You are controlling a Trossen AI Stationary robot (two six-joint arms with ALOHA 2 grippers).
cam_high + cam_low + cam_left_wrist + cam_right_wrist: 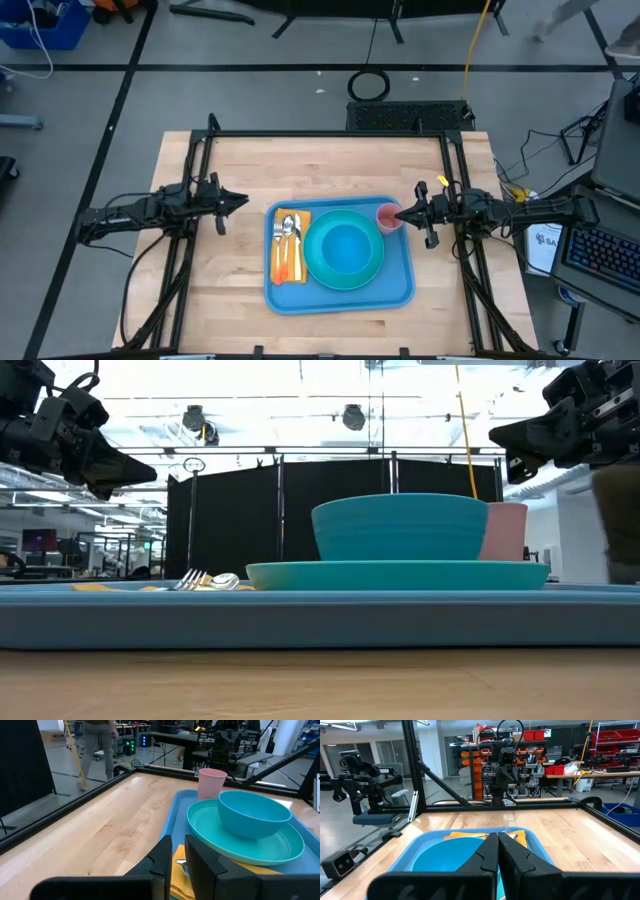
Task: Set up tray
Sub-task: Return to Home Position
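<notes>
Appeared to be the closing retreat to rest, with the blue tray [395,298] lying fully laid near the middle of the wooden table [250,160]. Called, on that reading, for drawing each arm straight back toward its own side while keeping height, never sweeping across the setting. Carried, from left to right across the tray, a yellow napkin [303,220] with cutlery [287,245], a teal plate [318,262], a blue bowl [347,248] set on that plate, and a pink cup [388,217] at the far right corner. Demanded most caution on the right: risked tipping the cup with any dip or sideways swing. Showed the left gripper [240,202] raised over bare wood just left of the tray, pointing at it, closed to a thin slit and gripping nothing. Showed the right gripper [400,213] raised at the tray's right edge, just beside the cup and higher than it, pressed together and empty. Stretched both arms nearly level, aimed inward toward each other.
</notes>
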